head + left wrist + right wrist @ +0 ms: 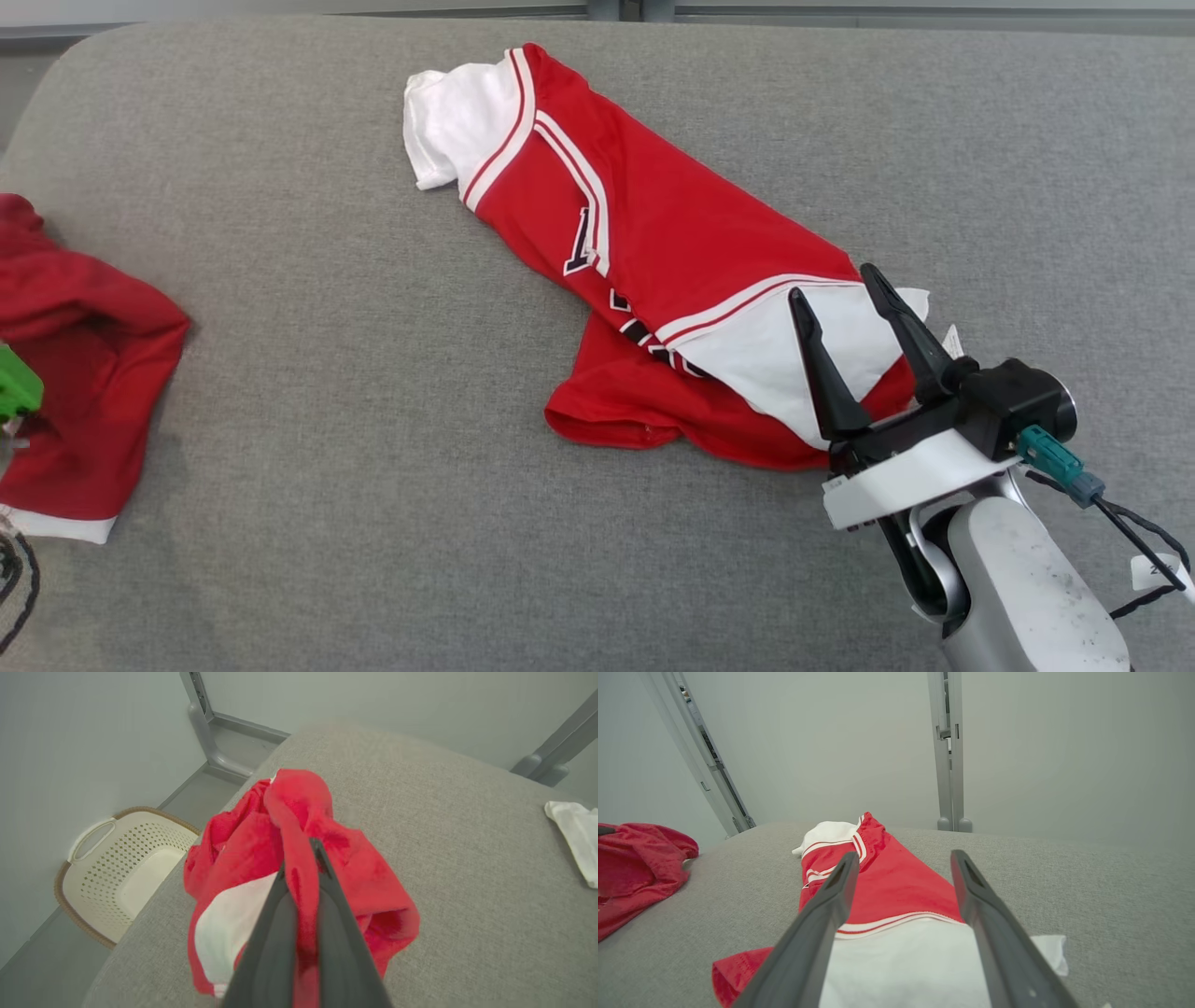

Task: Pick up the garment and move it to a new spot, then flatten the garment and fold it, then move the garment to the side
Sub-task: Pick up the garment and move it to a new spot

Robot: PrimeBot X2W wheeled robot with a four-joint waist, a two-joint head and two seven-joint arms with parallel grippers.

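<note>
The left pincer (301, 858) is pressed together on a fold of the red garment (355, 882), which bunches around its fingers near the left edge of the grey fabric-covered desk (327, 467). Most of that cloth rests slumped on the surface, a white hem showing at its lower end. A pinch on a single fold suits dragging or lifting limp fabric, and the spot near the edge suggests this piece is being taken to or from the side (a cream laundry basket (140, 849) stands on the floor just below that edge).

Mid-desk lies a red-and-white jersey (672, 243), rumpled lengthways, one white sleeve at the far end and a white panel at the near end. The right pincer (833, 283) is spread wide, fingers low over that white panel, holding nothing. I judge it is lined up to take the near end. The jersey is neither flattened nor folded, so most of the work on it remains. Which of the two the task means, I cannot tell for certain.
</note>
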